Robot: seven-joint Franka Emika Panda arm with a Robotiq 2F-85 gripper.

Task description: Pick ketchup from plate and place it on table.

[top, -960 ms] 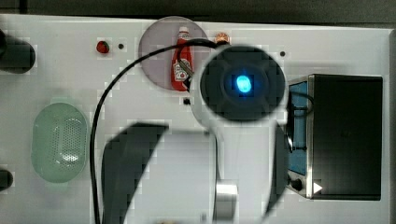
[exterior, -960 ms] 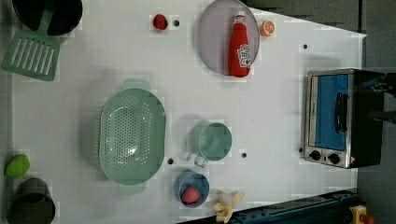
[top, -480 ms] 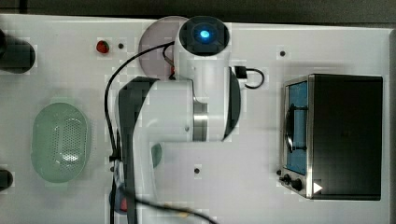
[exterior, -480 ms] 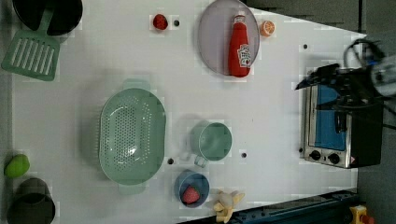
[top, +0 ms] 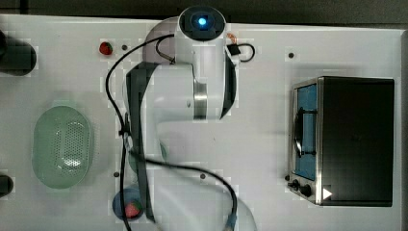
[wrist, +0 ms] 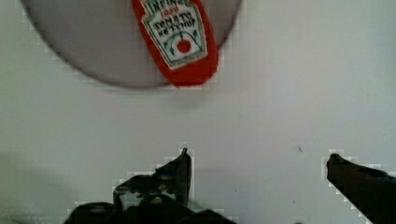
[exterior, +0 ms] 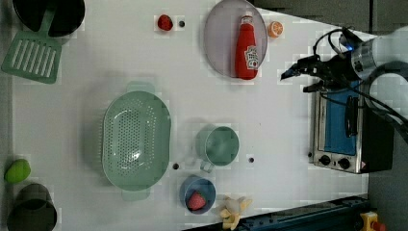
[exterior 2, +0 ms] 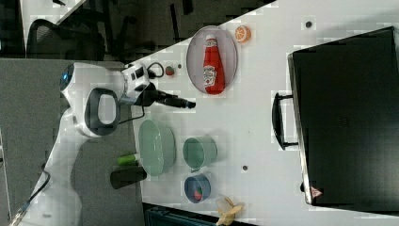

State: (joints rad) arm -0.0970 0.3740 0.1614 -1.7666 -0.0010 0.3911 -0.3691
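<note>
Arm had swung across the counter [exterior: 288, 120] toward the plate [exterior: 219, 43]; half a second before, in the left view, the tool [exterior: 298, 79] sat over the toaster oven [exterior: 344, 127], further from the dish. Now it hung at about four o'clock from the plate in the left view, near but apart. Tool's fingers [wrist: 180, 175] stood spread wide, holding nothing. Ketchup [exterior: 247, 48] lay flat on the plate, cap toward twelve o'clock in the left view, untouched. Wrist view: bottle base ahead of the open fingers, not between them. Judged: approach under way, grasp not yet started.
</note>
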